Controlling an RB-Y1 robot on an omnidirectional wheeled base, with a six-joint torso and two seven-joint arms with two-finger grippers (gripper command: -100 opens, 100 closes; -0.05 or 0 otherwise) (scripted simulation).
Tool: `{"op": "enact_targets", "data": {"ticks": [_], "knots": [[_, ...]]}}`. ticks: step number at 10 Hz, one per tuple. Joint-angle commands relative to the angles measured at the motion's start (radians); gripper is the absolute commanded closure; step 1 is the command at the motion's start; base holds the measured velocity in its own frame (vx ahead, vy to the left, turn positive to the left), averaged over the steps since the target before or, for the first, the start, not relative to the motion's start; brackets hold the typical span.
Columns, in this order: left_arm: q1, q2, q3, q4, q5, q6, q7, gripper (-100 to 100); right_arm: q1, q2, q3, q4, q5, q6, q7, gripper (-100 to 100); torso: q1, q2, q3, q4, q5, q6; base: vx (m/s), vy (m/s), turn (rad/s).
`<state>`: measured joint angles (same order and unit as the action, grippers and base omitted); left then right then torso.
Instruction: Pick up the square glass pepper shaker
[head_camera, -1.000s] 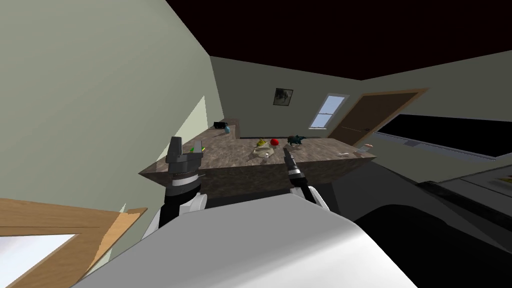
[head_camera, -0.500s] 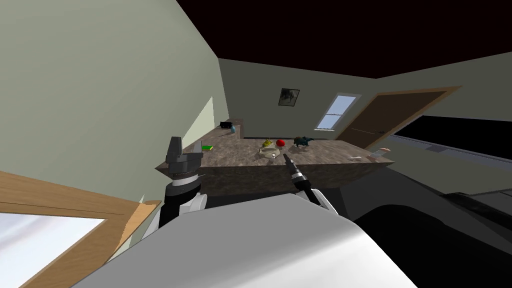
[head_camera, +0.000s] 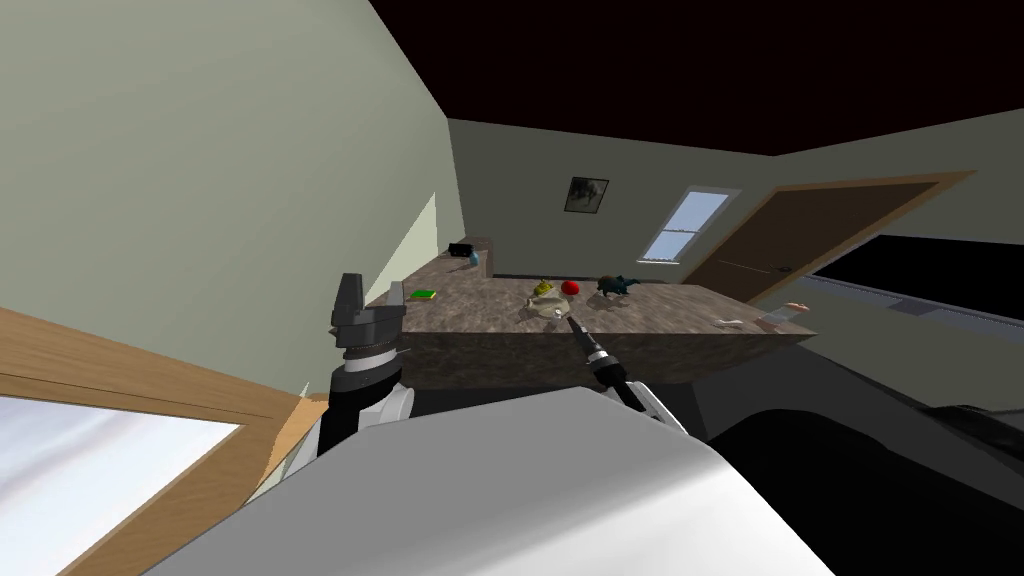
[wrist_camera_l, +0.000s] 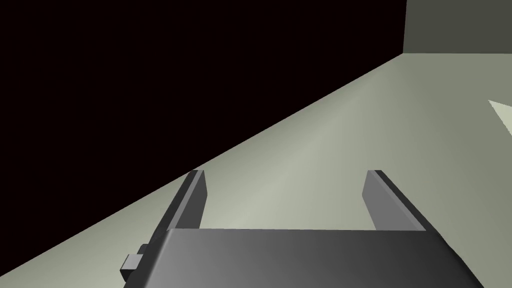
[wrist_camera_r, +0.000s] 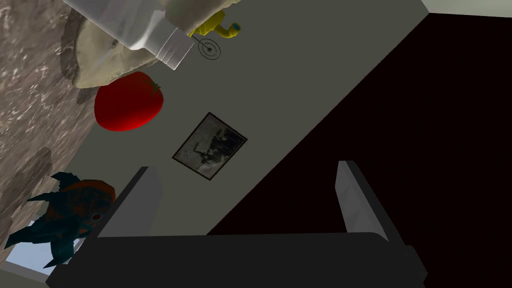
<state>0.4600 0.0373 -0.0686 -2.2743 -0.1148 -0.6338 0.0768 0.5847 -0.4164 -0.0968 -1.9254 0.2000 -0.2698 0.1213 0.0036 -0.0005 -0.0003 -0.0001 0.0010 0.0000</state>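
The pepper shaker (wrist_camera_r: 145, 27) is a clear square body with a ribbed pale cap. It rests against a beige lump (wrist_camera_r: 100, 65) on the mottled brown counter (head_camera: 480, 320). In the head view the shaker (head_camera: 556, 311) is a small pale speck near the counter's front edge. My right gripper (head_camera: 573, 324) hovers just short of it, open and empty. In its wrist view the right gripper (wrist_camera_r: 246, 167) has the shaker ahead and off to one side, not between the fingers. My left gripper (head_camera: 350, 295) is raised by the wall, and its wrist view shows the left gripper (wrist_camera_l: 285, 172) open.
Near the shaker on the counter sit a red tomato (head_camera: 570, 287), a yellow object (head_camera: 543, 288) and a dark teal fish figure (head_camera: 615, 285). A green book (head_camera: 423, 294) lies to the left, with small items (head_camera: 780, 316) at the right end. A brown door (head_camera: 800, 240) stands beyond.
My whole view has swung, so the counter and door now sit further right in the picture. The right gripper stays just short of the shaker. The left arm holds its pose.
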Motion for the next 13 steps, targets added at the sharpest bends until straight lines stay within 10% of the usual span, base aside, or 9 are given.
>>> {"op": "enact_targets", "data": {"ticks": [1, 13], "knots": [[0.0, 0.0, 0.0, 0.0, 0.0, 0.0, 0.0, 0, 0.013, -0.032, -0.001, 0.032, 0.017, 0.01, 0.008, -100, 0.0, 0.0, 0.0, 0.0, 0.0, 0.0, 0.028, 0.074, 0.087], [0.0, 0.0, 0.0, 0.0, 0.0, 0.0, 0.0, 0, 0.01, -0.39, 0.02, 0.259, 0.157, 0.161, 0.156, -100, 0.001, -0.003, -0.002, -0.001, 0.0, 0.0, 0.059, 0.086, 0.051]]}}
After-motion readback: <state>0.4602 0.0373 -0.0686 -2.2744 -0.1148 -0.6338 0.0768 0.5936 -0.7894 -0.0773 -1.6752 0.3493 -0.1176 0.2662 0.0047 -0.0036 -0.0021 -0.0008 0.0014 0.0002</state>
